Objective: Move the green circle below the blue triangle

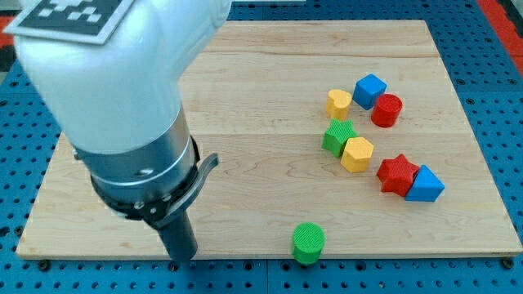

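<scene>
The green circle [309,242] stands near the board's bottom edge, a little right of centre. The blue triangle [425,184] lies at the view's right, touching the red star [397,173] on its left. The green circle sits well to the lower left of the blue triangle. My tip [181,260] is at the bottom edge of the board, far to the left of the green circle, with a wide gap between them. The arm's white and dark body fills the upper left of the view.
A cluster sits at the right: a yellow heart [338,102], a blue cube [369,89], a red cylinder [386,109], a green star [338,135] and a yellow hexagon [357,153]. The wooden board [261,82] lies on a blue pegboard.
</scene>
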